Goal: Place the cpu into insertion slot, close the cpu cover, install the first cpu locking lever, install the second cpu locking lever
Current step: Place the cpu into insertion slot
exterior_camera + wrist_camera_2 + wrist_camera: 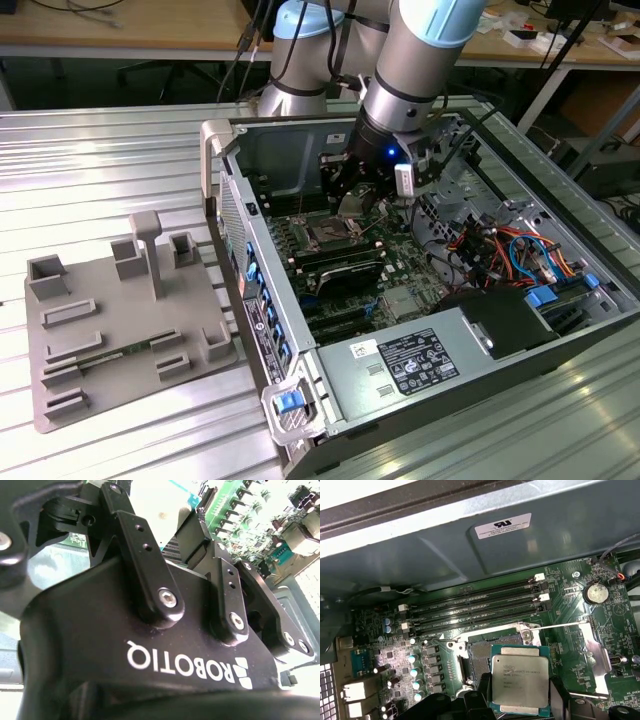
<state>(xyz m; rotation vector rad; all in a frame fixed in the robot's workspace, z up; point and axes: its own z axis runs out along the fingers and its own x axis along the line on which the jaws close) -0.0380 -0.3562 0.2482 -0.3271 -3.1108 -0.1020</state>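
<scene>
A ribbed silver metal tabletop [120, 150] spans the scene, and bright light glances off its slats at the near edge on the exterior view's right. Beyond its far edge stands a long pale wooden workbench [130, 35] on a grey metal leg [548, 90], over a dark floor [60, 78].

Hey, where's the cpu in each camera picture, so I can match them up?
Exterior view: cpu under the arm's tip, just above the insertion slot.
First wrist view: cpu between the fingers, hiding part of the insertion slot.
Shared landmark: the insertion slot.
</scene>
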